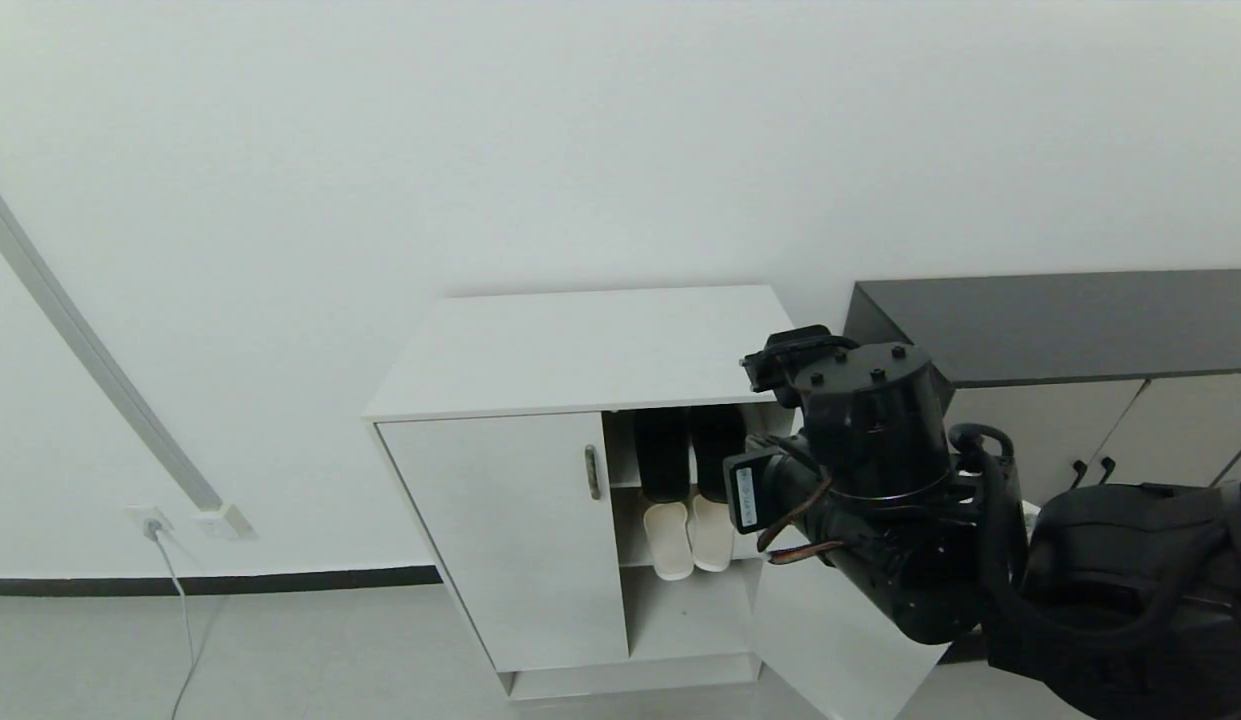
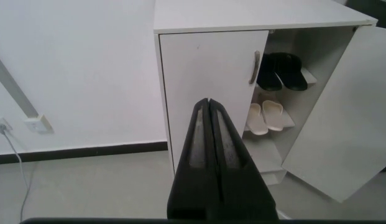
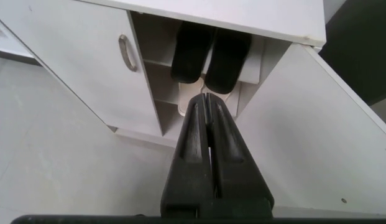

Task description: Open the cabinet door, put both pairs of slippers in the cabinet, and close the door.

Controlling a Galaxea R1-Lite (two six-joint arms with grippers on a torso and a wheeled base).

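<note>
The white cabinet stands against the wall with its left door closed and its right door swung wide open. A black pair of slippers lies on the upper shelf and a white pair of slippers on the shelf below. My right arm hangs in front of the open side. The right gripper is shut and holds nothing, its tips pointing at the black slippers beside the open door. My left gripper is shut and holds nothing, in front of the closed door, with both pairs visible inside.
A low cabinet with a dark top adjoins on the right, close behind the open door. A wall socket with a cable and a slanted conduit are on the left wall. Grey floor lies open in front.
</note>
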